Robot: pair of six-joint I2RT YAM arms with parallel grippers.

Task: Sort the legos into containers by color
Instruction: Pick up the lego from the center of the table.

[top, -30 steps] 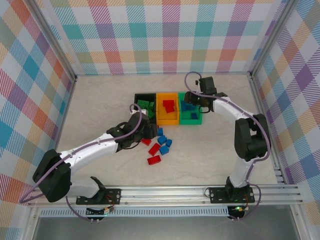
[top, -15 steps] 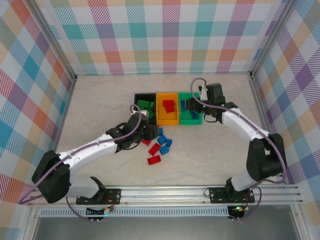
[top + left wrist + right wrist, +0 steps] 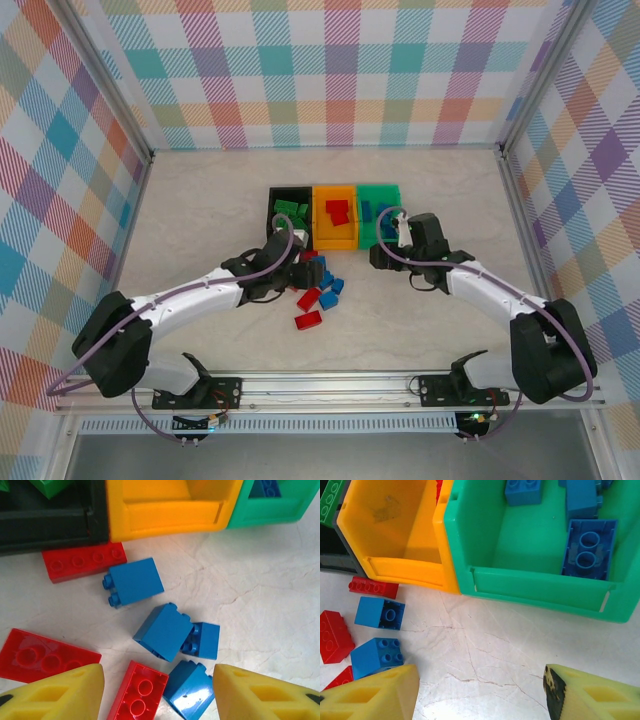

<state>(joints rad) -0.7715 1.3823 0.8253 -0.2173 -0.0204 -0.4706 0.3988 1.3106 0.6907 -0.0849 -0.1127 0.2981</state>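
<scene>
Three bins (image 3: 336, 243) — green, red, blue legos (image 3: 337, 210)

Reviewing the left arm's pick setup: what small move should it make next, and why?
Likely shift the left gripper a little toward the red brick before lowering. Its open fingers straddle both that brick and a blue brick beside it, so closing here might catch two colours.
</scene>
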